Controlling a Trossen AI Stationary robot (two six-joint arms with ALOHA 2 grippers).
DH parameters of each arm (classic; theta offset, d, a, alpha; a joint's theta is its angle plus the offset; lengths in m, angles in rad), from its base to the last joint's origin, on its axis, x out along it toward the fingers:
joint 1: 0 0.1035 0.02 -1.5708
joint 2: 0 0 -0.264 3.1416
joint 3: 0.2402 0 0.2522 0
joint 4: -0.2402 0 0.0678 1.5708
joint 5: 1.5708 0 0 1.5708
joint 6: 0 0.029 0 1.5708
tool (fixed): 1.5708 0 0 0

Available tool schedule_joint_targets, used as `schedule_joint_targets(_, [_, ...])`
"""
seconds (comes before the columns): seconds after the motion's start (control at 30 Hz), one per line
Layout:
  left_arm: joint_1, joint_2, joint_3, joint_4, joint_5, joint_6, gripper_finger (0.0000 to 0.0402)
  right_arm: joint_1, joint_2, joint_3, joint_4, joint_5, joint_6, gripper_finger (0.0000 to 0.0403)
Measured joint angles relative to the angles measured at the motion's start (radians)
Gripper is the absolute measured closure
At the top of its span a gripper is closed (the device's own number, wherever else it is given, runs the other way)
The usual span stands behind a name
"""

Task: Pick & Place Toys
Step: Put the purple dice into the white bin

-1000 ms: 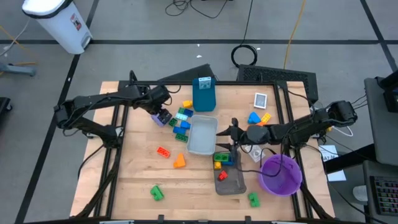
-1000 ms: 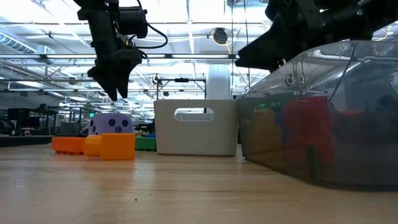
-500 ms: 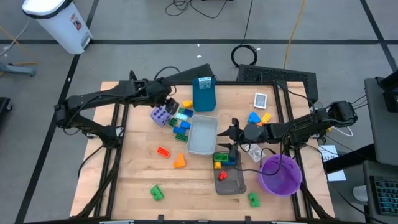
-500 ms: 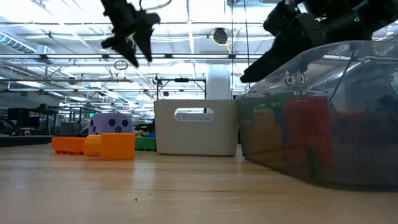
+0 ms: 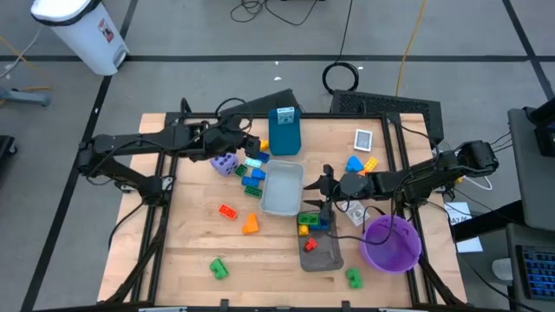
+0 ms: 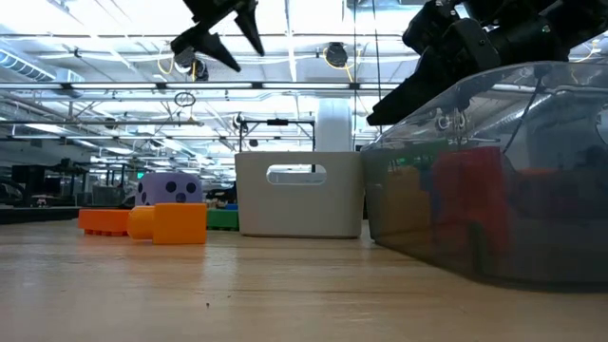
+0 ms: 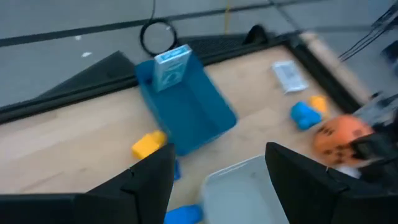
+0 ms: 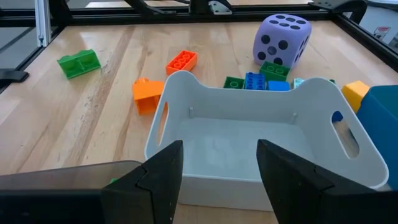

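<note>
The purple die (image 5: 224, 162) sits on the desk (image 5: 182, 243) beside a heap of bricks (image 5: 252, 168). Above it hangs the left claw (image 5: 245, 146), spread and empty. The right claw (image 5: 325, 184), spread, hovers by the white tray (image 5: 282, 191).

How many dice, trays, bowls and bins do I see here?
Dice: 2, purple die and orange die
Trays: 2, light tray and dark tray
Bowls: 1, purple bowl
Bins: 1, blue bin
Total: 6
</note>
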Motion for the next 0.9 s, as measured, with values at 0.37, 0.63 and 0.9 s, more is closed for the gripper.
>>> schedule_joint_targets(0.37, [-0.07,0.001,0.0,0.018,-0.042,-0.213,0.0144,0.0,0.0,0.0,0.0,0.0,0.0,0.0206])
schedule_joint_targets(0.63, [-0.109,0.001,0.0,0.017,-0.073,-0.316,0.0144,0.0,0.0,0.0,0.0,0.0,0.0,0.0206])
schedule_joint_targets(0.9, [-0.126,0.001,0.0,0.068,-0.138,-0.323,0.0144,0.0,0.0,0.0,0.0,0.0,0.0,0.0206])
